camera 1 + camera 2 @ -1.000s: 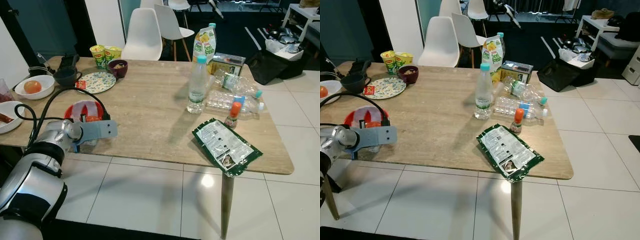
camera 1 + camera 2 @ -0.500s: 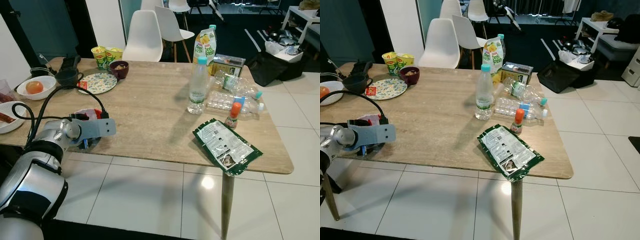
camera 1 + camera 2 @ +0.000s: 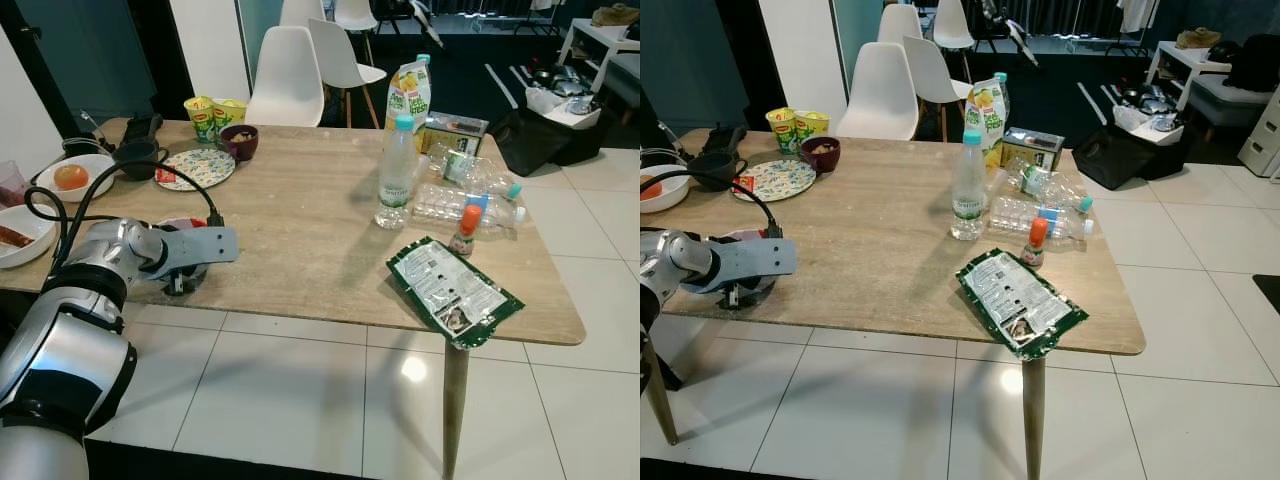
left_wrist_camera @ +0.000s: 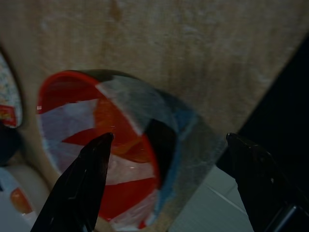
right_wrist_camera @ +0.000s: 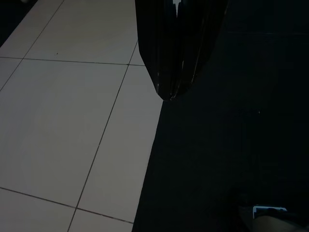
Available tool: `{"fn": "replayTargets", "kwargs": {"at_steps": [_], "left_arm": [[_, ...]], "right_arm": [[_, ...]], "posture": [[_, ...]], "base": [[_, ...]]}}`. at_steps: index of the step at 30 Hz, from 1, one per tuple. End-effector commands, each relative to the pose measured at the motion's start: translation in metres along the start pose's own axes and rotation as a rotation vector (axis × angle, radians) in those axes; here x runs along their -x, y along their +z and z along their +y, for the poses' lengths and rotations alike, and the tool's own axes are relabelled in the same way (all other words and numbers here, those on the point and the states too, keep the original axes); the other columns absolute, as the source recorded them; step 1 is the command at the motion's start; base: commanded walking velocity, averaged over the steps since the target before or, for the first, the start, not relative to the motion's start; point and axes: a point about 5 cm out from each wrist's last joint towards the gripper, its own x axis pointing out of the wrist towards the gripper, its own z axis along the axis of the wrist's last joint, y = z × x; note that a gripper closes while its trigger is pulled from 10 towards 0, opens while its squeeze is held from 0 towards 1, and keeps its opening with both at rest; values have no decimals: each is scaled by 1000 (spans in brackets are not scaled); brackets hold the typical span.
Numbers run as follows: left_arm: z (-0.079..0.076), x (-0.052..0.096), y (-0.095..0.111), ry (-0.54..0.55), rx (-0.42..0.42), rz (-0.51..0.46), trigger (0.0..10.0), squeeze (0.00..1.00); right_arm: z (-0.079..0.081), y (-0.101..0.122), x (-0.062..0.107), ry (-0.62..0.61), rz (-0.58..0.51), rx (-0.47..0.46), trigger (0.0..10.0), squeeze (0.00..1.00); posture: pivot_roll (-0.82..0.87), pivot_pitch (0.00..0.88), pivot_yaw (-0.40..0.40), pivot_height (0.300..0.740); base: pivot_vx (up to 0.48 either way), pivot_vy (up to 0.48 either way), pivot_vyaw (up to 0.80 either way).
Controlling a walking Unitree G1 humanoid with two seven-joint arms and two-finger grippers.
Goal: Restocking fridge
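Observation:
A red and white bowl (image 4: 91, 140) under clear wrap sits near the table's front left edge. My left gripper (image 4: 169, 139) hovers just above it, open, with one finger on each side of the bowl's near rim and nothing held. From the head, my left wrist (image 3: 195, 246) covers most of that bowl. Across the table stand a water bottle (image 3: 396, 170) and a juice carton (image 3: 411, 90), with a green packet (image 3: 452, 291) lying at the front right. My right gripper (image 5: 169, 89) hangs shut over the floor tiles.
Empty plastic bottles (image 3: 470, 195), a small orange-capped bottle (image 3: 466, 230) and a box (image 3: 455, 130) crowd the right side. A patterned plate (image 3: 195, 167), dark bowls, cups and white bowls (image 3: 72, 178) lie at the left. White chairs (image 3: 284, 75) stand behind the table.
My left gripper has moved forward over the red and white bowl, which my wrist now mostly covers. The camera has shifted slightly.

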Motion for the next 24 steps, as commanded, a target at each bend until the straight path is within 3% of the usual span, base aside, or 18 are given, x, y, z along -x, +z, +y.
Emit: {"fn": "replayTargets", "kwargs": {"at_steps": [1, 15, 16, 18, 19, 24], "left_arm": [[-1, 1, -1, -41, -1, -8, 10000, 0], [-7, -1, -3, -97, -1, 19, 10000, 0], [-8, -1, -4, -108, 8, 18, 8745, 0], [-8, -1, -4, -108, 8, 18, 8745, 0], [-9, -1, -4, -113, 13, 16, 0, 0], [-10, -2, -7, -104, 23, 23, 0, 0]], "right_arm": [[-3, 3, 0, -4, -5, 15, 10000, 0], [-2, 6, 0, -4, -9, 18, 10000, 0], [-2, 6, 0, -3, -8, 17, 10000, 0], [-2, 6, 0, -3, -8, 17, 10000, 0], [-1, 6, 0, -2, -8, 17, 10000, 0], [-1, 5, 0, -1, -9, 17, 10000, 0]], "posture": [[-33, 0, -1, 740], [-33, 0, 0, 740], [-33, 0, -1, 740], [-33, 0, -1, 740], [-33, 0, 0, 740], [-34, 0, 0, 740]], "base": [[0, 0, 0], [0, 0, 0], [0, 0, 0], [0, 0, 0], [0, 0, 0], [0, 0, 0]]}}
